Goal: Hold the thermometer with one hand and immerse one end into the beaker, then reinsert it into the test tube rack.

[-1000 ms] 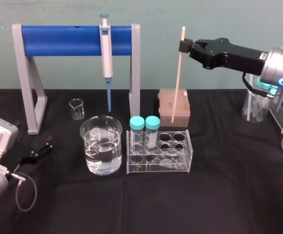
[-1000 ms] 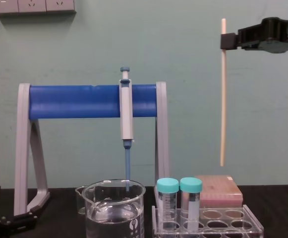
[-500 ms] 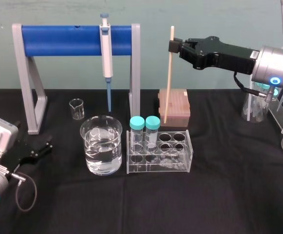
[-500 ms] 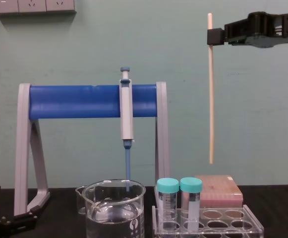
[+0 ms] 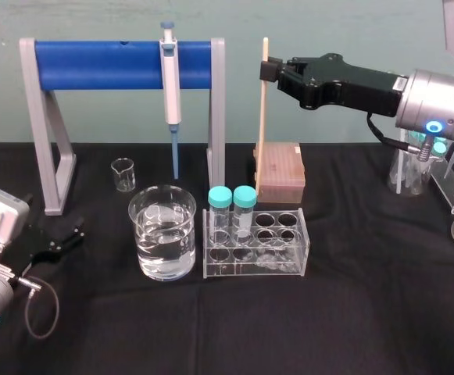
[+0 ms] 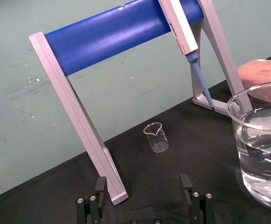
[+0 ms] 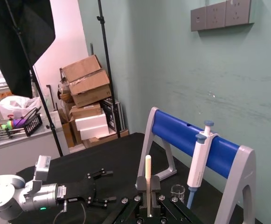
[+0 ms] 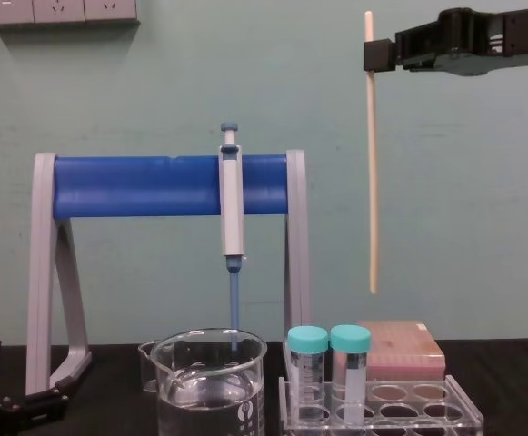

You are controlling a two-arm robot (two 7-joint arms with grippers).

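The right gripper is pinching the thin, straight cream thermometer near its top, upright in the air; the left gripper is lying spread on black cloth.

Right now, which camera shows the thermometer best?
Chest view: the whole thermometer hangs upright from the right end effector, lower end clear of the pink box. In the head view that end overlaps the box; the right wrist view catches its top end. The left end effector sits parked.
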